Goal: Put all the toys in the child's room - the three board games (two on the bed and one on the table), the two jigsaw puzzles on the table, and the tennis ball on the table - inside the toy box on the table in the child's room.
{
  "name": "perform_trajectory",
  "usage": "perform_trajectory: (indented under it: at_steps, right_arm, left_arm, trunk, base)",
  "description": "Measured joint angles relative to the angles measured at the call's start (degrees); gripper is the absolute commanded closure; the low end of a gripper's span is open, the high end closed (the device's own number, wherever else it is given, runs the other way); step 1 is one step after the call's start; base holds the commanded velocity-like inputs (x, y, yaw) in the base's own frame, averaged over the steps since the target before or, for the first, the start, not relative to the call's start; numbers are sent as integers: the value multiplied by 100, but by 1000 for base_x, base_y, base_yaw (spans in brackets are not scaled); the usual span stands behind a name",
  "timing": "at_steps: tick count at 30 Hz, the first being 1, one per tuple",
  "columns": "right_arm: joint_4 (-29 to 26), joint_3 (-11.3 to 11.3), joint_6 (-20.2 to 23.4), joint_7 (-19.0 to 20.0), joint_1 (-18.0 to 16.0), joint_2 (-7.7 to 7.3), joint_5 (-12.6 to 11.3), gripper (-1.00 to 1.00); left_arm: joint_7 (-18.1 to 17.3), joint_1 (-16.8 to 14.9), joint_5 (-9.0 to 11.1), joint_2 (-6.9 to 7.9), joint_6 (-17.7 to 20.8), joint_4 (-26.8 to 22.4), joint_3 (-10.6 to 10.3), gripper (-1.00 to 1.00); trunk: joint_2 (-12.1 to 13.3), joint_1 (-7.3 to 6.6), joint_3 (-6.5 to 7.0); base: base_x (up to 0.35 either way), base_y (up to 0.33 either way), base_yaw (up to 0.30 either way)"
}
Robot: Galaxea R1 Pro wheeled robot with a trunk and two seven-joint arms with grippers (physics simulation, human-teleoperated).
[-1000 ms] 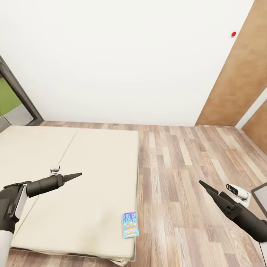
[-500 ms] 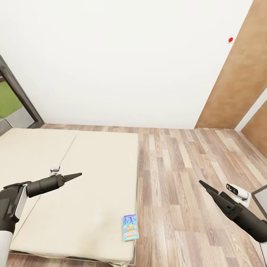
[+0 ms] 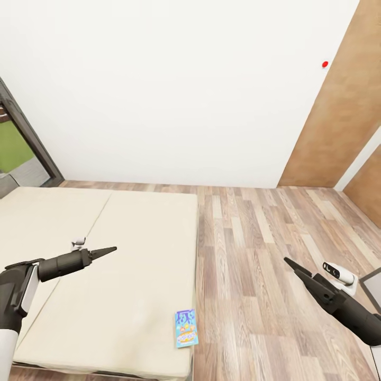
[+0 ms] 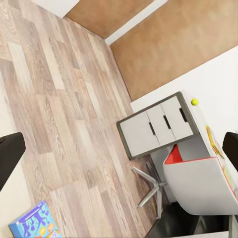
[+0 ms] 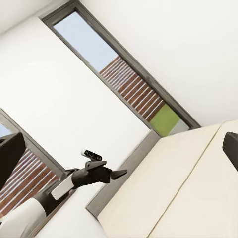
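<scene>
At the far left of the head view, the left gripper hangs over the large low bed with its plain beige mattress. Its dark fingers stand wide apart, seen side-on, and nothing is between them; they touch nothing. In the left wrist view, the two dark fingertips sit at opposite edges of the picture with a wide gap, so that gripper is open.

Near the bed's right near corner lies one small flat blue board game box with colourful cartoon print, flat on the mattress just beside the edge, well apart from both grippers. Its corner also shows in the left wrist view.

To the right of the bed runs the grey-brown wood plank floor, up to a plain white wall and a brown panel at the far right.

The right gripper hovers above the floor at the right, fingers wide apart, holding and touching nothing; the right wrist view again shows the tips far apart, so it is open too.

The left wrist view also shows the long counter with a pale grey-white top, carrying a small yellow-green tennis ball and a strip of a bright multicoloured jigsaw puzzle sheet, with a grey cabinet of white drawers and a grey chair with red trim alongside.
</scene>
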Motion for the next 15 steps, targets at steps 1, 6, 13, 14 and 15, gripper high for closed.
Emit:
perform_trajectory:
  at_steps: [1, 6, 13, 14, 15]
  right_arm:
    - [0, 0, 0, 0, 0, 1, 0, -100]
    - [0, 0, 0, 0, -1, -3, 0, -100]
    - [0, 0, 0, 2, -1, -5, 0, -100]
    - [0, 0, 0, 1, -1, -4, 0, -100]
    - [0, 0, 0, 1, -1, -5, 0, -100]
  left_arm:
    - [0, 0, 0, 1, 0, 0, 0, -100]
    - [-1, 0, 0, 3, 0, 0, 0, -100]
    - [-1, 0, 0, -1, 0, 0, 0, -100]
    - [-1, 0, 0, -1, 0, 0, 0, -100]
    - [-1, 0, 0, 0, 0, 0, 0, -100]
  trunk:
    - [0, 0, 10]
    - [0, 0, 57]
    - [0, 0, 124]
    - [0, 0, 133]
    - [0, 0, 143]
  base:
    - [0, 0, 0]
    - [0, 0, 0]
    - [0, 0, 0]
    - [0, 0, 0]
    - [0, 0, 0]
